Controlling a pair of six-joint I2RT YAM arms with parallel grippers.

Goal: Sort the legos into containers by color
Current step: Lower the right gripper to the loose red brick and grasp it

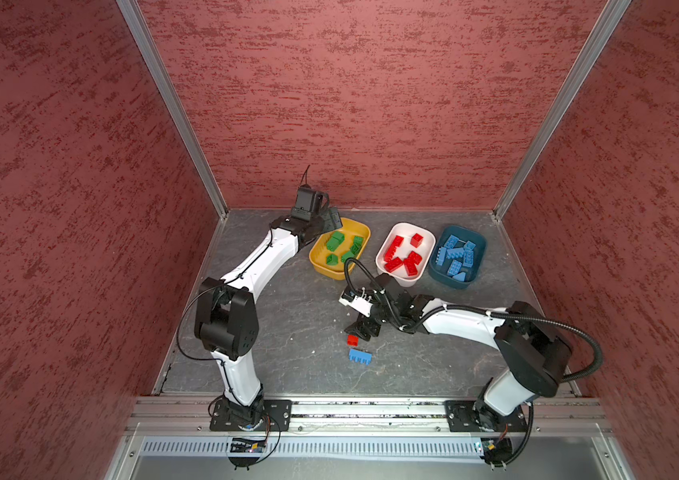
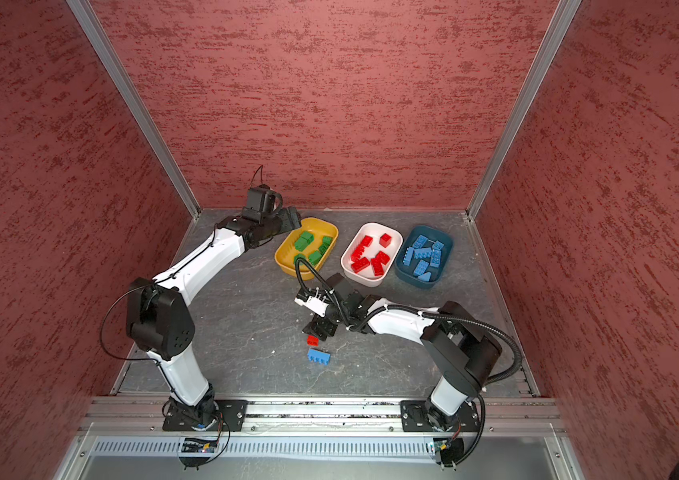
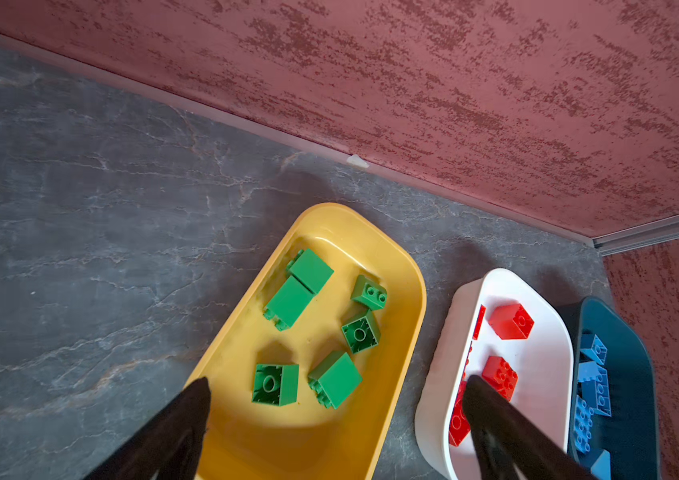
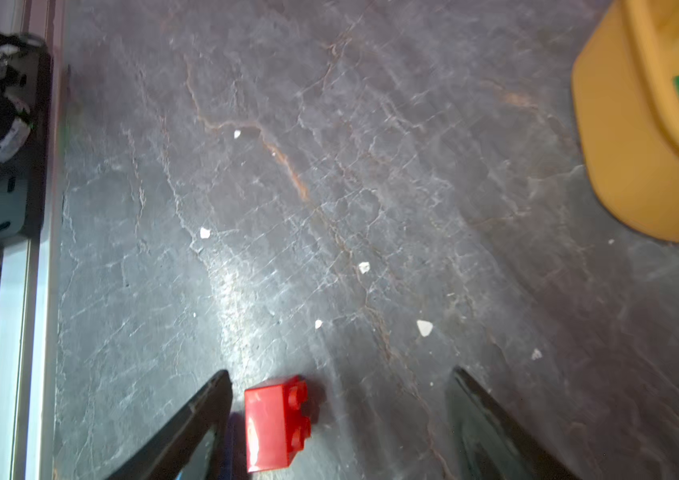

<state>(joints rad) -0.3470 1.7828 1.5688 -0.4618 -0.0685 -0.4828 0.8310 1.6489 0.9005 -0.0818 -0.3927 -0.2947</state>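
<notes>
Green studded plastic bricks (image 3: 312, 271) sit colour-sorted in the mustard-yellow plastic tub (image 1: 317, 262), left gripper (image 1: 330, 223) released and empty above. Right gripper (image 4: 341, 374), jaws spread, nears the small red plastic brick (image 4: 275, 424) on the grey table (image 4: 329, 187), presumably for the white tub (image 1: 406, 281).

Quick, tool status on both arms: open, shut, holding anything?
Left tool: open, empty, over the yellow tub.
Right tool: open near the loose red brick, not gripping it.

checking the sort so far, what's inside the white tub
Only red lego bricks show in the white tub, several overlapping at its near end; anything beneath those is covered.
</notes>
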